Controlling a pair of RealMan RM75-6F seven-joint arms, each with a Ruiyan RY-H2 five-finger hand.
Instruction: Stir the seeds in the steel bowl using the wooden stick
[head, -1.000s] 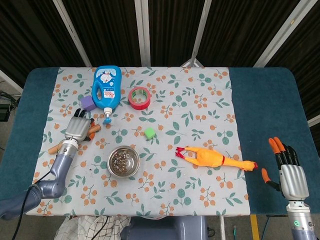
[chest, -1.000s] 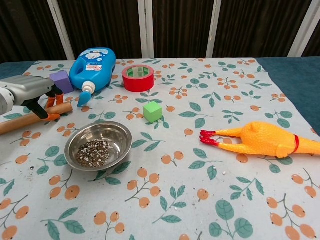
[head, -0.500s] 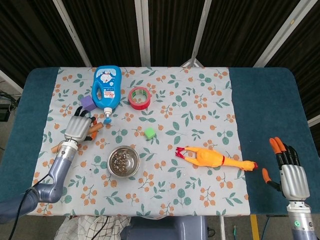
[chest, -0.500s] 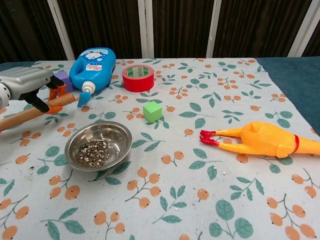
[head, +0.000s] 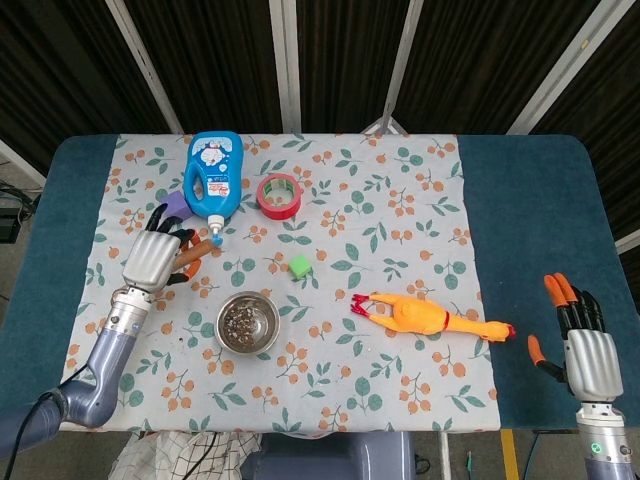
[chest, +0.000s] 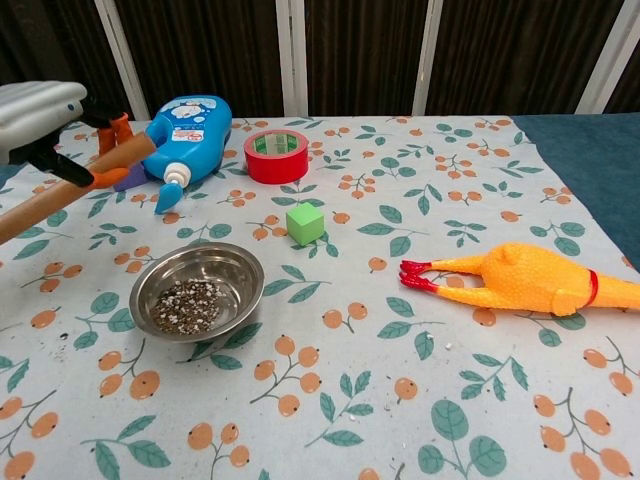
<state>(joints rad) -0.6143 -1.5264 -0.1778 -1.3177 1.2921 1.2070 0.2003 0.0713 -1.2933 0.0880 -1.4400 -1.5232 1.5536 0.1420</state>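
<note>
My left hand (head: 154, 258) grips the wooden stick (chest: 62, 192) and holds it clear of the cloth, left of and behind the bowl. In the chest view the left hand (chest: 38, 113) sits at the top left, and the stick slants from the left edge up to an end near the blue bottle. The head view shows only the stick's end (head: 203, 245) past the fingers. The steel bowl (head: 247, 322) stands on the floral cloth with seeds (chest: 186, 305) piled at its bottom. My right hand (head: 585, 346) hovers open at the table's right front corner, far from everything.
A blue bottle (head: 213, 184) lies behind the left hand, with a purple block (head: 176, 206) beside it. A red tape roll (head: 279, 194) and a green cube (head: 298, 265) lie behind the bowl. A rubber chicken (head: 425, 316) lies to the bowl's right.
My left hand has lifted the wooden stick off the cloth and raised it, with its far end tilting up towards the bottle. The right hand has barely moved.
</note>
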